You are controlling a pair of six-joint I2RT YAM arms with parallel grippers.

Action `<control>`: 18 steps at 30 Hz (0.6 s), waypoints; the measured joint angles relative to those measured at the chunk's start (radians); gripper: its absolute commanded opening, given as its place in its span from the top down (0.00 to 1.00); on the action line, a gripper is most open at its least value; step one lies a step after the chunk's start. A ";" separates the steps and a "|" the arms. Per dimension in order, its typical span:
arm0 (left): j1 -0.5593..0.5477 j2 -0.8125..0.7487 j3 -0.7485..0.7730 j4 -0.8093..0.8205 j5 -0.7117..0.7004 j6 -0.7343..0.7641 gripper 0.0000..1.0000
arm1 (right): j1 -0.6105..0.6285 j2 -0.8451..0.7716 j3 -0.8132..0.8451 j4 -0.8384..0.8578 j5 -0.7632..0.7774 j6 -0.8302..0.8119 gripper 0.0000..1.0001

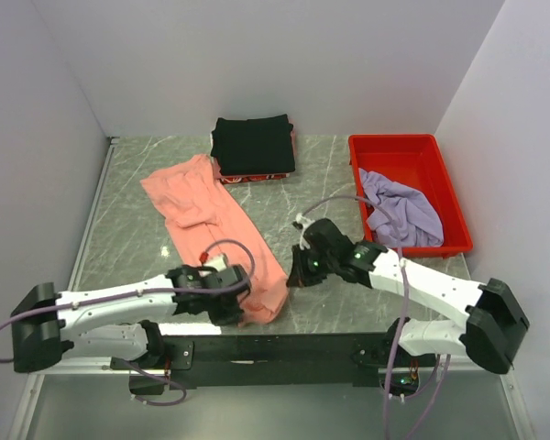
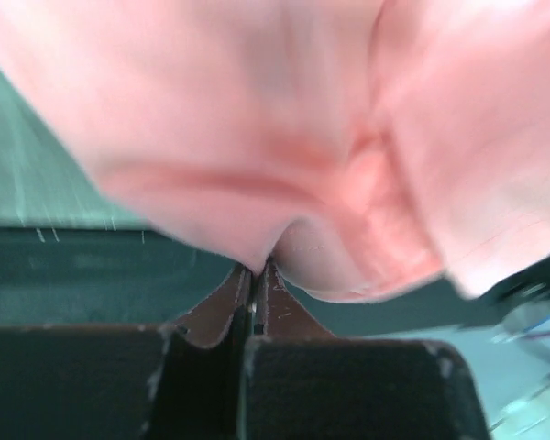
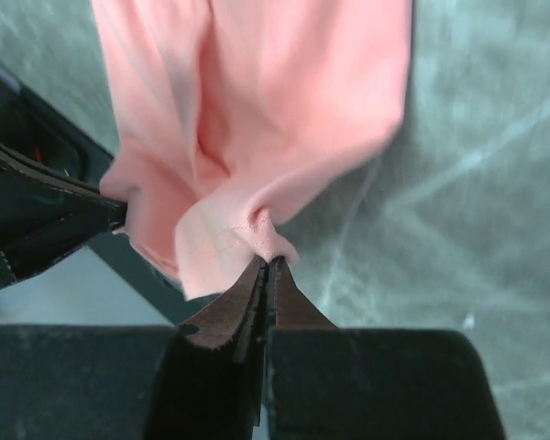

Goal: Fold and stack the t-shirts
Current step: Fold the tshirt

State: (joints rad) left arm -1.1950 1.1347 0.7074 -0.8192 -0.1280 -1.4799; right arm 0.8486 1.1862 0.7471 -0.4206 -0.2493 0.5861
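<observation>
Left gripper (image 2: 255, 271) and right gripper (image 3: 268, 265) pinch the pink shirt (image 1: 206, 215) — seemingly thin bites; uneven pulling could free a corner.

No lettering, label, brand or number can be read in any view. At the far side of the table, a red-and-white strip (image 1: 253, 177) under the folded black t-shirt (image 1: 253, 144) is too small to make out. The salmon-pink t-shirt (image 1: 211, 215) shows plain cloth.

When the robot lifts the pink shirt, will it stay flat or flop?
Probably flop: the pink shirt bunches and creases where the left gripper and right gripper pinch it. Likely light too; the cloth looks thin and folds easily.
</observation>
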 measured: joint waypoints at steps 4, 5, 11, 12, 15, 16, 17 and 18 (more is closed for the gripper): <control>0.136 -0.081 0.001 0.015 -0.047 0.048 0.99 | -0.003 0.105 0.140 0.005 0.044 -0.034 1.00; 0.166 -0.096 0.002 0.019 -0.055 0.061 0.99 | -0.004 0.126 0.168 0.005 0.050 -0.040 1.00; 0.335 -0.121 0.012 0.026 -0.110 0.122 0.99 | -0.014 0.284 0.378 -0.003 0.113 -0.078 1.00; 0.362 -0.125 0.014 0.030 -0.119 0.134 0.99 | -0.016 0.313 0.414 -0.003 0.123 -0.084 1.00; 0.448 -0.142 0.015 0.046 -0.134 0.179 0.99 | -0.023 0.414 0.532 -0.021 0.148 -0.107 1.00; 0.478 -0.142 0.015 0.056 -0.134 0.192 0.99 | -0.024 0.442 0.564 -0.023 0.156 -0.113 1.00; 0.516 -0.139 0.015 0.066 -0.134 0.209 0.99 | -0.027 0.479 0.602 -0.030 0.164 -0.120 1.00; 0.547 -0.131 0.016 0.075 -0.133 0.225 0.99 | -0.029 0.512 0.637 -0.034 0.172 -0.128 1.00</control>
State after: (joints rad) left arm -0.6483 1.0039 0.7235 -0.7444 -0.2611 -1.2552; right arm 0.8196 1.6985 1.3842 -0.4549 -0.0772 0.4580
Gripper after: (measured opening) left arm 0.027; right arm 0.009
